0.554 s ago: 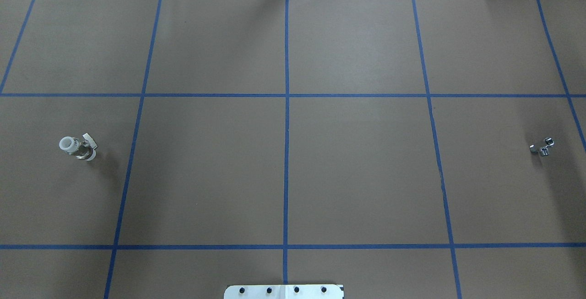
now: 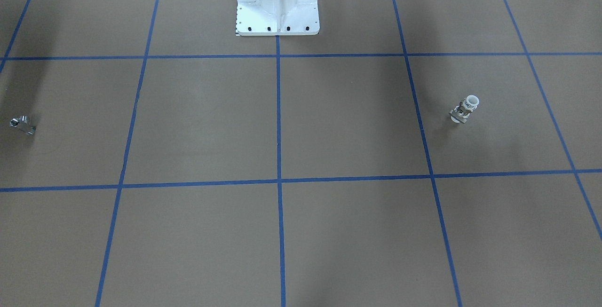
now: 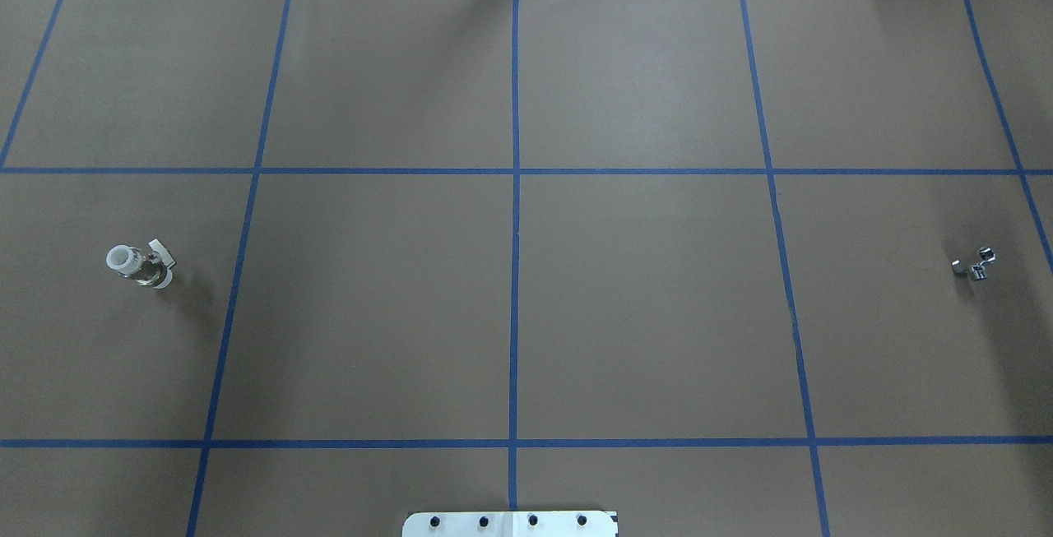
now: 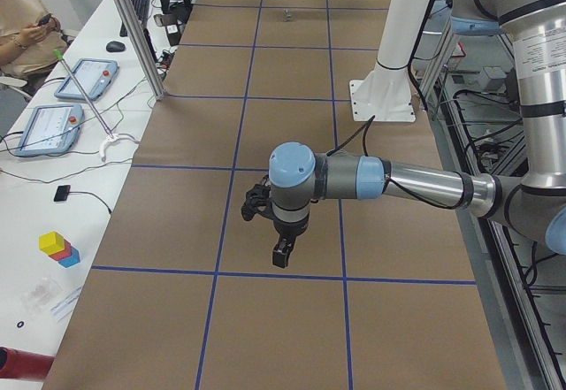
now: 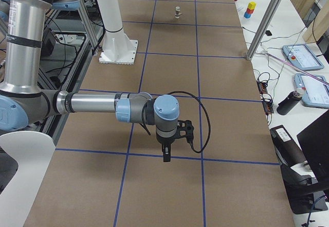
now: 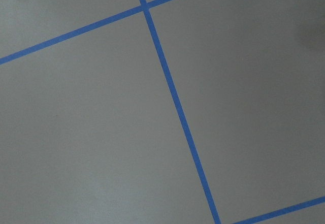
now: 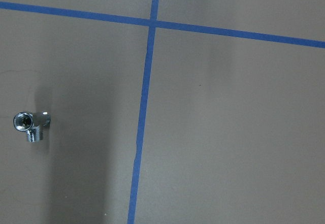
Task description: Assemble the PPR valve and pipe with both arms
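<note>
A white plastic PPR piece (image 3: 140, 266) with a metal middle and a small handle stands upright on the table's left side; it also shows in the front view (image 2: 464, 109) and far off in the right side view (image 5: 177, 12). A small chrome fitting (image 3: 975, 264) lies on the right side, seen too in the front view (image 2: 22, 125) and the right wrist view (image 7: 31, 125). My left gripper (image 4: 281, 253) and right gripper (image 5: 165, 152) hang above the table and show only in the side views, so I cannot tell whether they are open or shut.
The brown table sheet (image 3: 642, 307) carries a grid of blue tape lines. The white bolted pedestal (image 2: 277, 1) stands at the robot's edge. Operators' benches with tablets (image 4: 53, 125) and coloured blocks (image 4: 57, 248) run along the far side.
</note>
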Controlling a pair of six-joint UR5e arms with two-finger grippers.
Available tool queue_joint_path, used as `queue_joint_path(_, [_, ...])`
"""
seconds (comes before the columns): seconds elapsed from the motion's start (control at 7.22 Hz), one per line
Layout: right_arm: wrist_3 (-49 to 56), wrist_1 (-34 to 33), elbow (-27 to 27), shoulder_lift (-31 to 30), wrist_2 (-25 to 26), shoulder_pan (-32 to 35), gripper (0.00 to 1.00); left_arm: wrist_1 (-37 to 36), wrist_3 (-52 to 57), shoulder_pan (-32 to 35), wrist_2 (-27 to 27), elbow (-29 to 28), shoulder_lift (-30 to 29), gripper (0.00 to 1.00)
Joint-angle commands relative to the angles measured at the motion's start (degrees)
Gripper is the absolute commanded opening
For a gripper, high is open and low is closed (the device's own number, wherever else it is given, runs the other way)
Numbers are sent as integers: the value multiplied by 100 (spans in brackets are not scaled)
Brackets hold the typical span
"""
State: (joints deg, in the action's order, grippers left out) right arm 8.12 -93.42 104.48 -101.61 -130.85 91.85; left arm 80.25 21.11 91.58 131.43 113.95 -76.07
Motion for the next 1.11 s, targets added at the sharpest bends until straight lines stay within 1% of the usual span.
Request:
queue_joint_path(0.0, [-65, 452, 73, 28, -54, 0, 100, 78, -37, 0, 6, 5, -372, 100])
queue_joint_path(0.14, [-74, 1048, -75, 45, -37, 0, 100, 505, -55, 0, -12, -73, -565, 100])
queue_joint_path(0.28, [-100, 1471, -155, 37, -141, 0, 100, 840, -37, 0, 93, -248, -654, 100])
queue_joint_path(0.42, [-109, 1510, -138, 28, -151, 0, 100, 861, -81, 0, 677, -294, -681, 100])
queue_joint_path(0.55, [-100, 1554, -147, 28, -194, 0, 100, 922, -229, 0, 996, -277, -699, 100])
queue_joint_path(0.69, [-283, 1842, -138, 28, -325, 0, 100, 1192, -387, -43, 1512, -276, -629, 100])
queue_joint_path(0.83, [-450, 1871, -138, 36, -440, -70, 100, 1256, -859, -340, 2196, -303, -637, 100])
queue_joint_path(0.97, [-443, 1880, -130, 19, -450, -88, 100, 1413, -1325, -682, 2247, -303, -646, 100])
